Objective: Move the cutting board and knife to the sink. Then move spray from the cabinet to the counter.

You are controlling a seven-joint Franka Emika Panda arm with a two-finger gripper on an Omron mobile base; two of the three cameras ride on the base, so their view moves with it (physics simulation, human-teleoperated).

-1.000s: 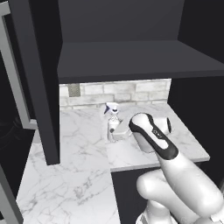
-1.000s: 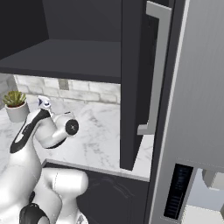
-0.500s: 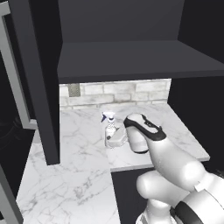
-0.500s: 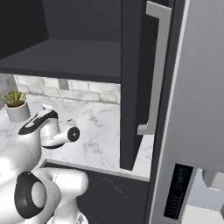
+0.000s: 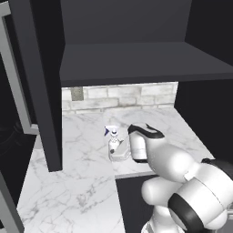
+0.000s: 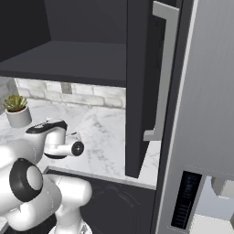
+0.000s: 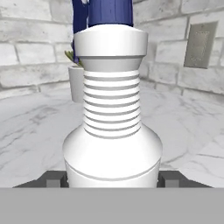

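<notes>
On the counter [image 5: 82, 182], upright spray [image 7: 112, 127] between spread hand [image 7: 112, 179] fingertips.

No text, label, brand, number or sign can be read anywhere: the spray bottle [image 7: 112, 131] is plain white with a blue head, and the grey wall plate [image 7: 199, 44] on the brick backsplash bears no marking
</notes>
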